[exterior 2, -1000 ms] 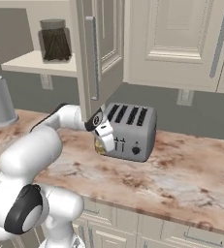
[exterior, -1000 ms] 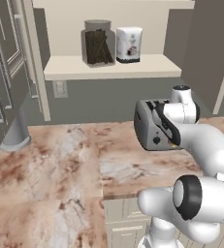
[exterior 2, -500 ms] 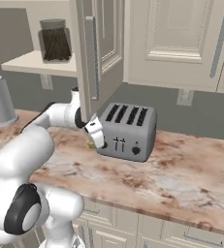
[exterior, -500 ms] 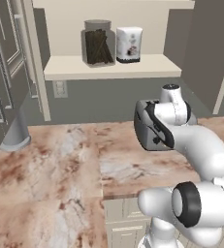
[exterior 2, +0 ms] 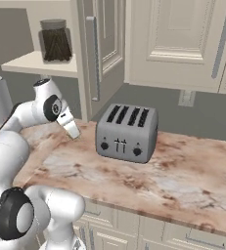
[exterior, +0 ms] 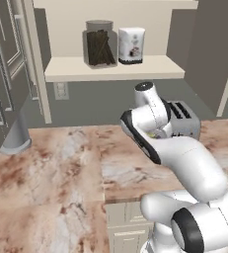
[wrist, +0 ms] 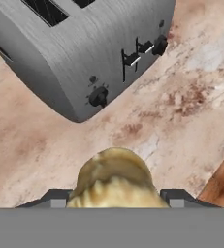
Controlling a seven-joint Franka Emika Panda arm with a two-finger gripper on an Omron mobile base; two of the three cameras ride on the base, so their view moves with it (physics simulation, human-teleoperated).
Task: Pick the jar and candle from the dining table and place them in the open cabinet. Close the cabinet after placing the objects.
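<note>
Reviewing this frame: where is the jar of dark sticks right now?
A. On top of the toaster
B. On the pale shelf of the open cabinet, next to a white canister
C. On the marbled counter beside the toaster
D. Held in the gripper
B: the jar stands on the pale shelf of the open cabinet with a white canister at its side, above the counter.

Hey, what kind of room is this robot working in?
Most likely a home kitchen, rendered: a four-slot toaster stands on a marbled stone counter, with cream panelled cabinets above and a jar on an open shelf.
</note>
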